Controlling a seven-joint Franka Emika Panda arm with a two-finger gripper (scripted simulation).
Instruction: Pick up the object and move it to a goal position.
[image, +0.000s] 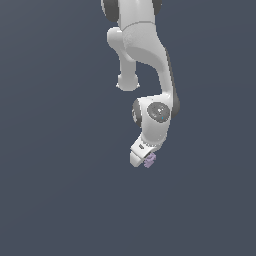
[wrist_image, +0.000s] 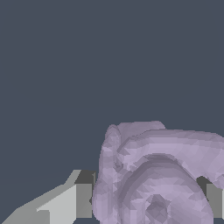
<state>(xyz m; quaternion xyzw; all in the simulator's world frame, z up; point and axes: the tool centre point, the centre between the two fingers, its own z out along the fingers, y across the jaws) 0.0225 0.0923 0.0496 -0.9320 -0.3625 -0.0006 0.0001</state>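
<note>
Lilac object (wrist_image: 157, 179) is sitting between my claw (image: 145, 161) fingers (wrist_image: 70, 203), which are pressing it from both sides. In the exterior view I am holding it at my arm's lower tip, against plain dark grey background.

White arm (image: 150, 60) bent downward, jaws clamped on the object (image: 149, 160).
</note>
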